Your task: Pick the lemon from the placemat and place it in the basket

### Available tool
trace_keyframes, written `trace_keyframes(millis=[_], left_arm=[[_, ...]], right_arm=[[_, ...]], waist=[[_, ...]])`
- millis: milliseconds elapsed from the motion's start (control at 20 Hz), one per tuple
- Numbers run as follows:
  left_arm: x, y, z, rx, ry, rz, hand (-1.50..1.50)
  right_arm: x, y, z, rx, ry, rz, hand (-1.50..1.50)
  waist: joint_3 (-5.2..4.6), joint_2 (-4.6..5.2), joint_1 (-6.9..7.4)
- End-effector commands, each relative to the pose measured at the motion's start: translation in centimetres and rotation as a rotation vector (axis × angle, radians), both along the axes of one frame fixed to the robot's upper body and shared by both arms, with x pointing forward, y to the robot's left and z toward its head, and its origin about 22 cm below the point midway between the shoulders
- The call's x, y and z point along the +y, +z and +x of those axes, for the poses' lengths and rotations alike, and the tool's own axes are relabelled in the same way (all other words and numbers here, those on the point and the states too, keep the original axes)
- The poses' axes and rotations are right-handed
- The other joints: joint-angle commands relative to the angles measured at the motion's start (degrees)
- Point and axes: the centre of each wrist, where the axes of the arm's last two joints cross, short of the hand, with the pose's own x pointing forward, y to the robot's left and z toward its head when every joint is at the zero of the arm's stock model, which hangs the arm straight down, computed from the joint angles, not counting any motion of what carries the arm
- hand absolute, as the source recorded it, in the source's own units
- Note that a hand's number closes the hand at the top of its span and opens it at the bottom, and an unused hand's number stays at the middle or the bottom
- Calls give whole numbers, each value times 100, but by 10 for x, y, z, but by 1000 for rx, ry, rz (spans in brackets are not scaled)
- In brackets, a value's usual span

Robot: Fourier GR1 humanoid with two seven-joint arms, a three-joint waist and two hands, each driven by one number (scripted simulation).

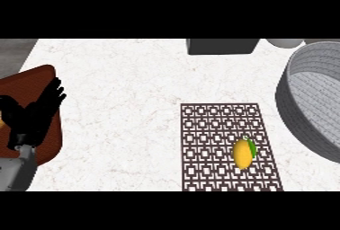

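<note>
A yellow lemon (243,154) with a green leaf at its top lies on the right part of a dark brown lattice placemat (212,134) near the counter's front. The grey woven basket (312,112) stands at the right edge, just right of the placemat, partly cut off by the view. My left hand (36,112) rests at the far left with straight fingers pointing up, far from the lemon and holding nothing. My right hand does not show.
A brown wooden board (40,81) lies under my left hand at the counter's left edge. A dark grey box (222,46) stands at the back, and a pale round object (285,42) sits behind the basket.
</note>
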Motion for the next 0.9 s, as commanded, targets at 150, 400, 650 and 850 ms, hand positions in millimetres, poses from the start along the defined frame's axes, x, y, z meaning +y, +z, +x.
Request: trace_keyframes(millis=[150, 400, 650, 850], left_arm=[[-2, 1, -3, 0, 4, 4, 0], [0, -1, 9, -2, 0, 8, 0], [-8, -2, 4, -14, -13, -17, 0], [-8, -2, -5, 0, -38, 8, 0]], right_arm=[[-49, 1, -19, 97, 82, 67, -150], [-65, -23, -45, 67, 93, 155, -150], [-65, -76, -57, -16, 61, 259, -150], [-50, -121, -42, -8, 78, 252, -150]], waist=[[14, 0, 27], [11, 12, 26], [14, 17, 80], [16, 25, 147]])
